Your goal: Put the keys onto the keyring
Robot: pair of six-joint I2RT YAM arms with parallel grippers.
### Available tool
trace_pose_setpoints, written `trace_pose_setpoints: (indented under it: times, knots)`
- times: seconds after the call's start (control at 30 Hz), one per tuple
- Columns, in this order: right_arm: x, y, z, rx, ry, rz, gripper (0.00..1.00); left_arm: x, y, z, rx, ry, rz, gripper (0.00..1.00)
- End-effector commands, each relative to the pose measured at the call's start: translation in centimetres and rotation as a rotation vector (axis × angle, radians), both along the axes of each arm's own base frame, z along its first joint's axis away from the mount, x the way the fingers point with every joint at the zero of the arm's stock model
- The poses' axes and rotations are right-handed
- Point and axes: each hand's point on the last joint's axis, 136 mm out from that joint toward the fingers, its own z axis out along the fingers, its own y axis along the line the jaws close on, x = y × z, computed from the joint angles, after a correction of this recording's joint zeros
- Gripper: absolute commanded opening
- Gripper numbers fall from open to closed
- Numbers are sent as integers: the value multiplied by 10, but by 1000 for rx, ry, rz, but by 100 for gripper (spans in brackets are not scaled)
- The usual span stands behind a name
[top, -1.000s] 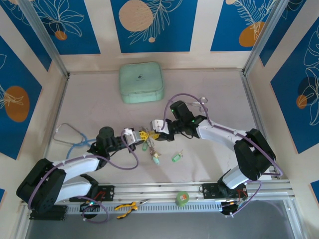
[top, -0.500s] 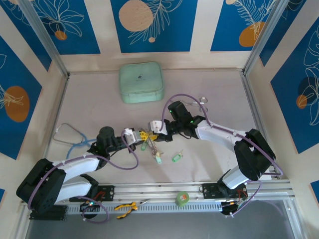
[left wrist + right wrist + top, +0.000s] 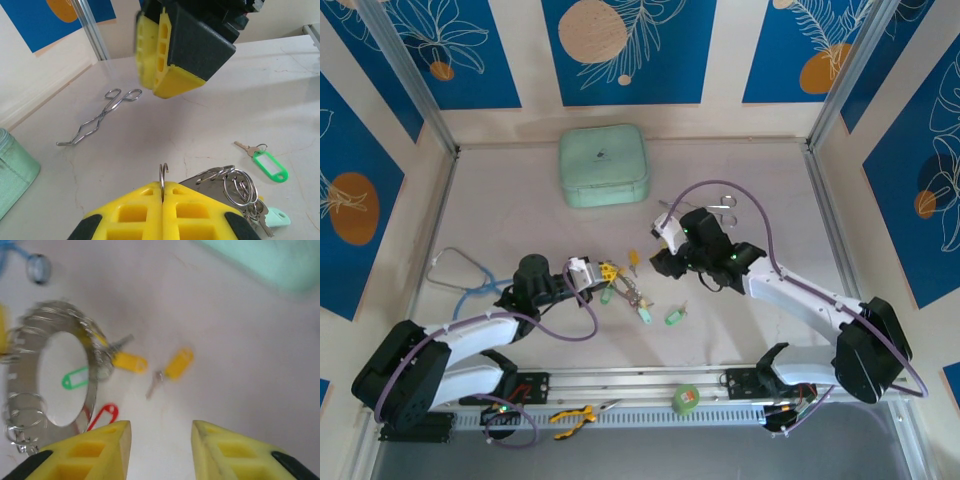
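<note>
Left wrist view: the left hand (image 3: 163,186) has its yellow fingers pressed together on a small wire loop of the keyring (image 3: 163,172), which hangs from them. Just right of those fingertips, a bunch of keys (image 3: 235,187) on small wire loops hangs from the keyring. Farther right lies a loose key with a green tag (image 3: 267,164). The right hand (image 3: 160,85) hangs ahead of the left hand and above the counter. The forceps (image 3: 100,117) lie well off to the front left.

In the right wrist view the right hand (image 3: 161,432) stands wide, with nothing between its fingers. The keyring (image 3: 94,390) is ahead and to its left, and wire loops cling to its rim. One yellow-tagged key (image 3: 129,361) touches the ring, and a second yellow-tagged key (image 3: 177,365) lies apart, straight ahead of the hand. A red tag (image 3: 102,416) sits just beside its left finger. Far ahead are the stethoscope (image 3: 37,267) on the left and a mint-green case (image 3: 280,265) on the right.
</note>
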Motion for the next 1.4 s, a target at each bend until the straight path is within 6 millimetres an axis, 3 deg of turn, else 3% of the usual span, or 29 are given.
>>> trace_pose_setpoints:
  times: [0.0, 0.17, 0.4, 0.67, 0.8, 1.37]
  knots:
    - [-34, -70, -41, -132, 405, -583, 30, 1, -3, 12, -10, -54, -12, 0]
    - [-88, -62, -73, -25, 758, -770, 34, 0, -4, 12, -15, -54, -15, 0]
    - [-113, -64, -95, 257, 950, -1045, 44, 0, -4, 10, -14, -50, -20, 0]
    - [-109, -60, -112, 397, 1004, -1140, 45, 0, -4, 13, -20, -57, -19, 0]
    - [-104, -53, -117, 431, 1032, -1136, 39, -1, -3, 13, -21, -58, -18, 0]
    - [-102, -53, -134, 423, 1070, -1196, 35, -2, -3, 14, -20, -62, -21, 0]
